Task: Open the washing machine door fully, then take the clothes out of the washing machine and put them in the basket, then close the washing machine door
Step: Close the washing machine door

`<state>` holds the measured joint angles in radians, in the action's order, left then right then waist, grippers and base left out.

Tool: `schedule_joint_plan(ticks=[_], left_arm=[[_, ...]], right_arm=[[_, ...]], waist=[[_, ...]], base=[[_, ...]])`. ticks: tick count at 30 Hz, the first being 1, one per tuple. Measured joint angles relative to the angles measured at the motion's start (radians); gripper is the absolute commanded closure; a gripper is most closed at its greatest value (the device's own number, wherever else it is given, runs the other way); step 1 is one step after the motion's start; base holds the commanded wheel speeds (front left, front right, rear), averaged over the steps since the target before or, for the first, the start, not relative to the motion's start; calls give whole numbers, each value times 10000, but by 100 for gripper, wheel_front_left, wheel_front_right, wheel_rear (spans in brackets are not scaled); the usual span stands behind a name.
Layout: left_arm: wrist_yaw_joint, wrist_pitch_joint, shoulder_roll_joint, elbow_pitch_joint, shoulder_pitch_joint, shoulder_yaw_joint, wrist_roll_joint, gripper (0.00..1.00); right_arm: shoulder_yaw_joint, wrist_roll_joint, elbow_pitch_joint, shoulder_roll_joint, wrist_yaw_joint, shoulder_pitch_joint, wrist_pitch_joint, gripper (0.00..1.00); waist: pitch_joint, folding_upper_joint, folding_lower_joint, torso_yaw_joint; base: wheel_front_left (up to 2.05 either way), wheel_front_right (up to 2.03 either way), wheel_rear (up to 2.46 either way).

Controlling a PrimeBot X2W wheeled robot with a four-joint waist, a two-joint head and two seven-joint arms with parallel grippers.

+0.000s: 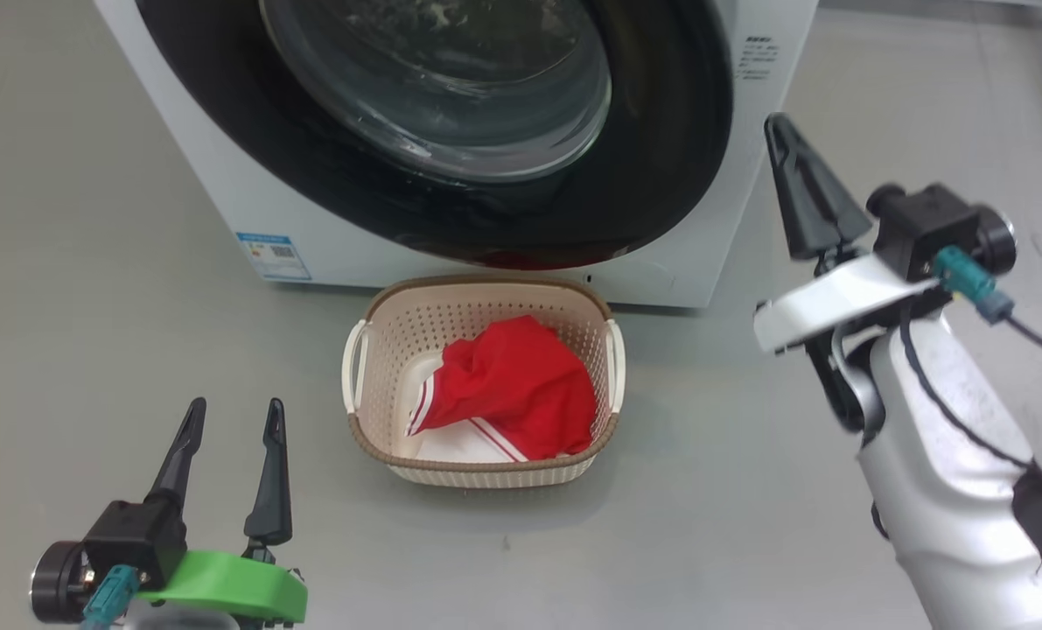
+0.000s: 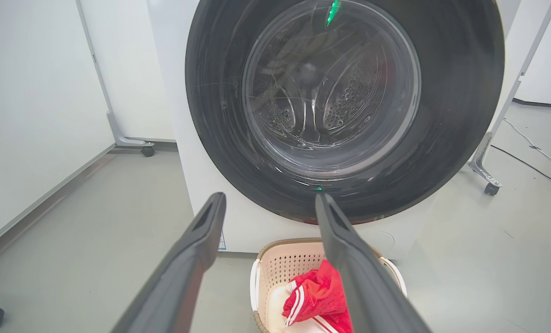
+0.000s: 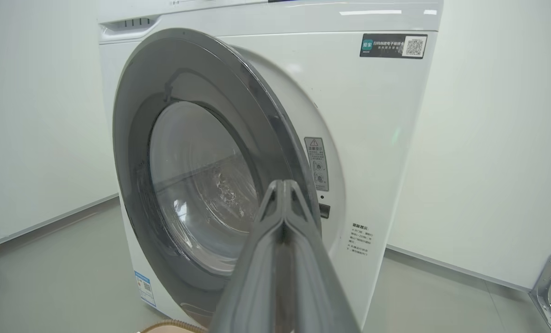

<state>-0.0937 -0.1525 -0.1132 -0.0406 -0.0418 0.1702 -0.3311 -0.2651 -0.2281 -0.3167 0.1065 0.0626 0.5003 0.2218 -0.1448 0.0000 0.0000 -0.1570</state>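
The washing machine door [image 1: 660,131], glossy black with a bulging glass window, stands slightly ajar on the white washing machine [image 1: 223,192]. In the right wrist view the door [image 3: 136,138] has its free edge a little off the machine's front [image 3: 372,115]. My right gripper [image 1: 779,131] is shut and empty, its tips [image 3: 282,187] close by that free edge; I cannot tell whether they touch. The red clothes [image 1: 521,376] with white striped trim lie in the cream basket [image 1: 486,284] on the floor below the door. My left gripper [image 1: 235,407] hangs open and empty, left of the basket.
A blue label [image 1: 273,254] sits low on the machine's front. Grey floor spreads around the basket. In the left wrist view, a wheeled frame leg [image 2: 485,178] and a cable [image 2: 534,150] lie right of the machine, another castor [image 2: 147,150] to its left.
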Motion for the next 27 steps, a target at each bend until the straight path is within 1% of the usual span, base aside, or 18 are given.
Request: schedule_joint_plan(ticks=[4,9,13,15,17,21,24,27], left_arm=[[35,-61,50,13,189,77,-27,0],[211,-92,96,42,520,297,-27,0],[297,-174,198,142,836,418,-33,0],[374,-178,303,255,1017,529,-48,0],[389,-280,357,316,1169,606,-48,0],[458,-389,366,393,1367,612,-50,0],[460,-470,382,510,1461,604,-86,0],[458,-523,412,612,1474,594,-132,0]], right_arm=[[2,-92,-247,-19,161,938,-209,100],[8,-180,-698,-15,245,1949,-499,100],[19,-182,-1172,178,330,2616,-752,100],[46,-199,-1409,257,334,2921,-813,100],[56,-255,-1626,332,412,3180,-907,100],[88,-278,-1973,506,422,3652,-936,100],[132,-347,-2153,543,500,3970,-932,100],[161,-355,-2303,575,510,4260,-932,100]], waist=[[-349,0,0,-286],[-792,0,1,-648],[-1119,0,1,-950],[-1271,0,0,-1105],[-1412,0,1,-1263],[-1676,0,1,-1541],[-1859,0,1,-1691],[-2024,0,1,-1789]], base=[[0,0,0],[0,0,0],[0,0,0],[0,0,0],[0,0,0],[0,0,0],[0,0,0],[0,0,0]])
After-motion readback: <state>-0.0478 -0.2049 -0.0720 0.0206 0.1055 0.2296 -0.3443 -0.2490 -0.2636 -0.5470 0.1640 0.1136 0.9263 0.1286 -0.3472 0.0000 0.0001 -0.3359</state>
